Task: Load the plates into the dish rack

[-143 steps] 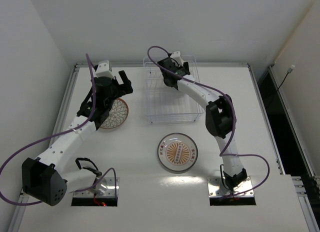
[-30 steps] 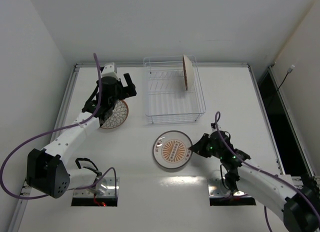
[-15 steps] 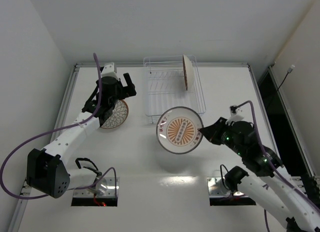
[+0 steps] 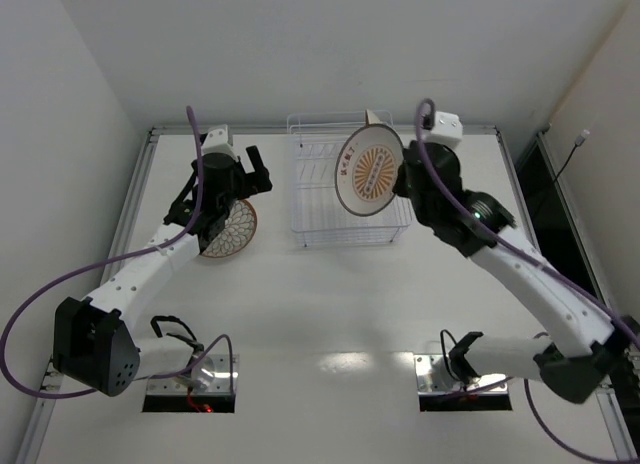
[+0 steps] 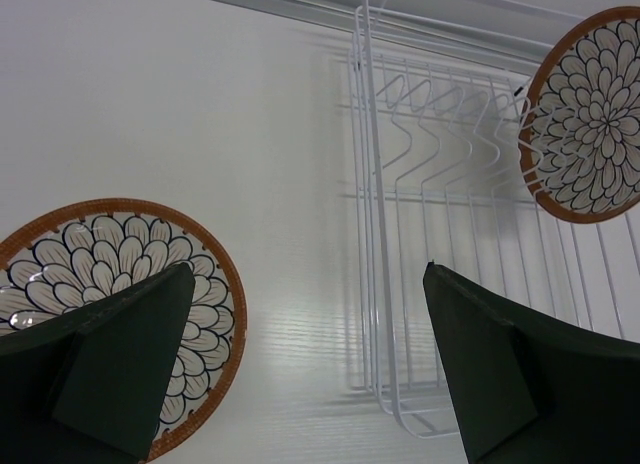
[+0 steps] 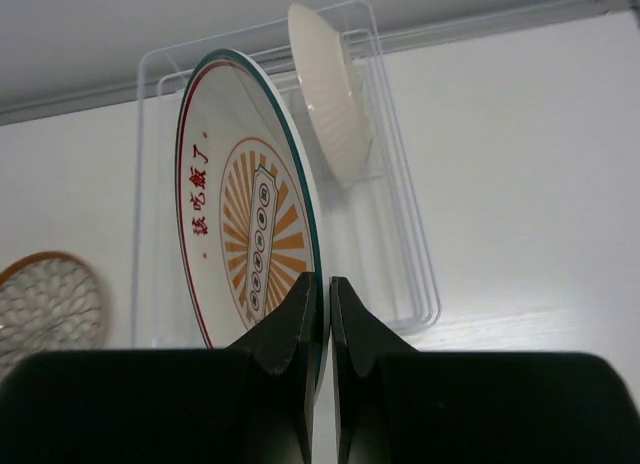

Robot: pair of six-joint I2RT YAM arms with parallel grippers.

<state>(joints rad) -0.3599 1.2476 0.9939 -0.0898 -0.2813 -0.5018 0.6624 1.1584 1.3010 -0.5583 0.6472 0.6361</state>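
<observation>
Bright, even, white, from overhead. Soft glare on the glossy desk (image 4: 300, 314) near the arm bases. Faint thin shadows beneath the dish rack (image 5: 372, 284) wires. Crisp from above, with slight bending at the edges. Dark, soft-edged fingers (image 5: 120, 354) close to the wrist lenses.
</observation>
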